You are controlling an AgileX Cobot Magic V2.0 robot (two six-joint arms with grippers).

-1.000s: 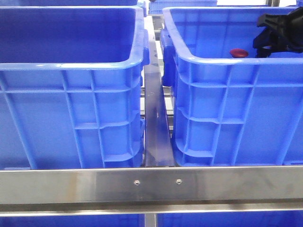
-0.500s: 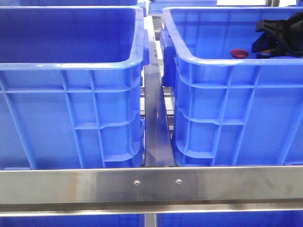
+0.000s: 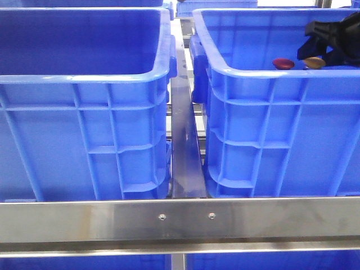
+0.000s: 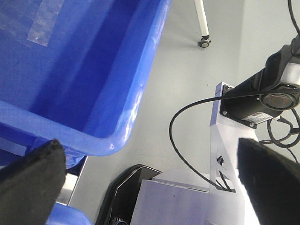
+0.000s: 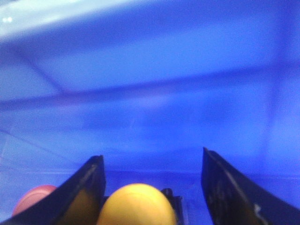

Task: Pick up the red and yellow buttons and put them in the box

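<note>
Two glossy blue plastic crates with ribbed walls and thick rolled rims sit side by side behind a brushed metal rail [image 3: 180, 219]. The left crate [image 3: 84, 79] shows nothing inside. In the right crate [image 3: 270, 73] lie a smooth domed dark red button [image 3: 283, 63] and an orange-yellow button [image 3: 314, 62]. The right gripper [image 3: 329, 39] reaches in, jaws spread, yellow cap between them, apparently not pinched. The left gripper [image 4: 150, 187] hangs outside, jaws wide apart
</note>
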